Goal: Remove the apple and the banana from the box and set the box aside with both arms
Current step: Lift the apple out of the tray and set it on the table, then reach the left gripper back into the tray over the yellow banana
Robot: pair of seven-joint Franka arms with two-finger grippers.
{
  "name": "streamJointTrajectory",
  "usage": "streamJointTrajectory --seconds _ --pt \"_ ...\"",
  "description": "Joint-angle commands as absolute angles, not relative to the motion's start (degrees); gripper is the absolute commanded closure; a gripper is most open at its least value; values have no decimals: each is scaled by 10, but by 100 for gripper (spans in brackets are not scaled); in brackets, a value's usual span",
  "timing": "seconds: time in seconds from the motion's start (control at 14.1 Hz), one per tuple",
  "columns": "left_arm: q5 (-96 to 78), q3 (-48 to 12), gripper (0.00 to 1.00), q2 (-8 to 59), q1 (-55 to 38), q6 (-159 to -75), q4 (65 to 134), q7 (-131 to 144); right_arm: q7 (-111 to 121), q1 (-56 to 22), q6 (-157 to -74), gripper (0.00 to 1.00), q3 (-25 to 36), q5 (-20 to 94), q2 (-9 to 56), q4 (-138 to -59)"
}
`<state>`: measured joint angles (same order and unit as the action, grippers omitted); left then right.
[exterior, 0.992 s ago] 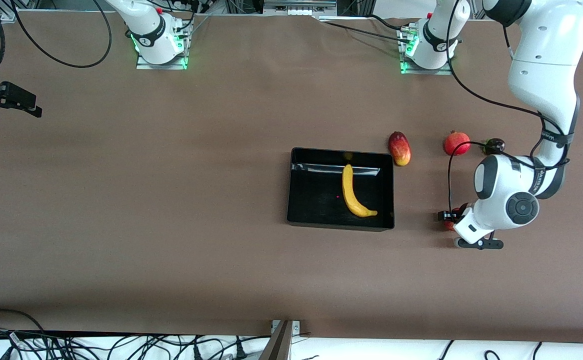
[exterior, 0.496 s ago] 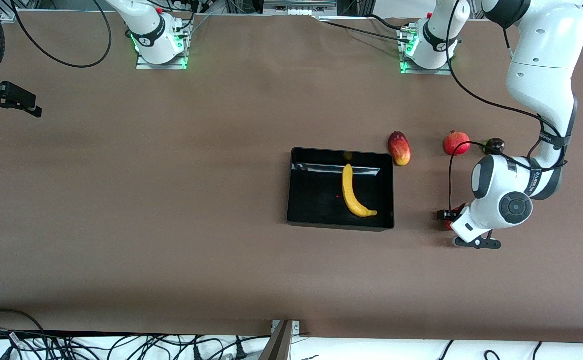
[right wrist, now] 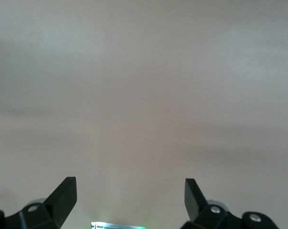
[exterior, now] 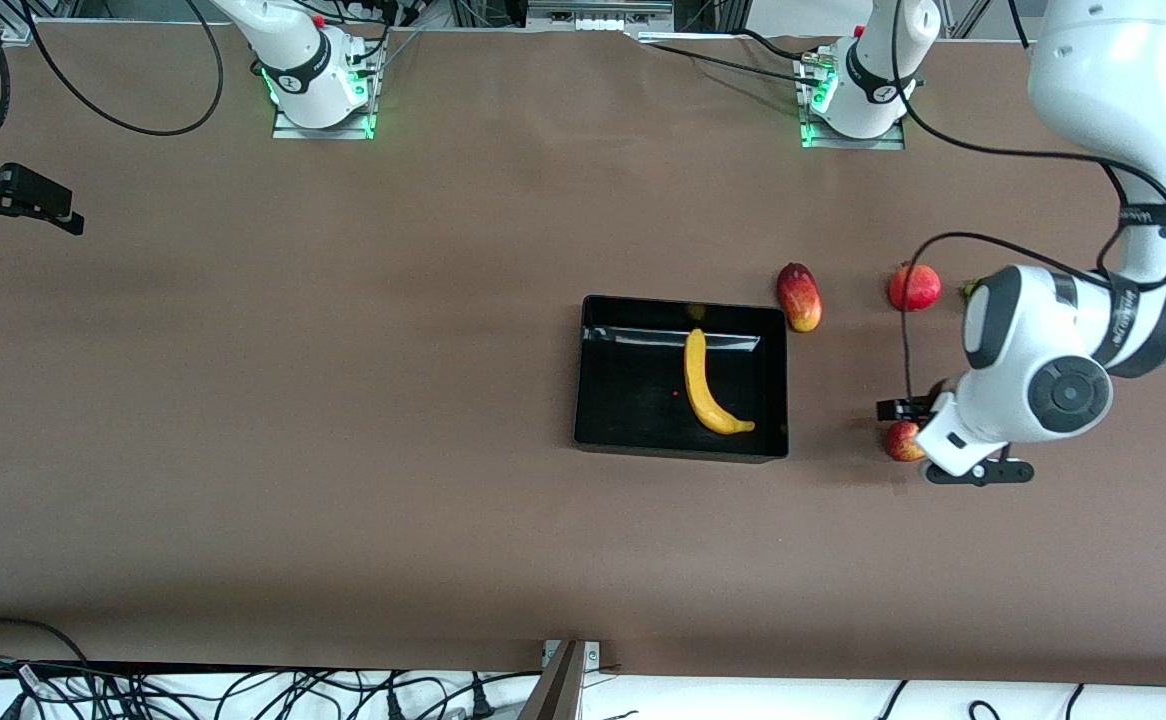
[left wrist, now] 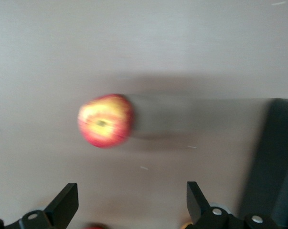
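The left arm has lifted and swung toward its own end of the table, uncovering more of the apple [exterior: 903, 440].

The left gripper [left wrist: 129, 202] hangs open and empty over bare brown table [exterior: 343, 400] beside the apple, with free room all round; the black tray [exterior: 603, 440] with the banana [exterior: 705, 388] lies toward the right arm's end. The left arm's wrist hides part of the apple. The right gripper [right wrist: 129, 198] waits open over bare table.
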<state>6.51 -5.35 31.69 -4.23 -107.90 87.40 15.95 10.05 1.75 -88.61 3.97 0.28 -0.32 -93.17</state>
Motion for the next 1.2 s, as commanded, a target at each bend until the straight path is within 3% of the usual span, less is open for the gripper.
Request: streamJointTrajectory --seconds 0.0,0.28,1.13 --pt "55 -49 0 313 -103 -1076 882 236 102 24 -876 0 37 15 2 -919" --pt "54 -68 0 328 -160 -1098 882 286 102 24 -876 0 37 15 2 -919" --pt "66 -120 0 409 -176 -1285 910 388 102 24 -876 0 37 15 2 -919"
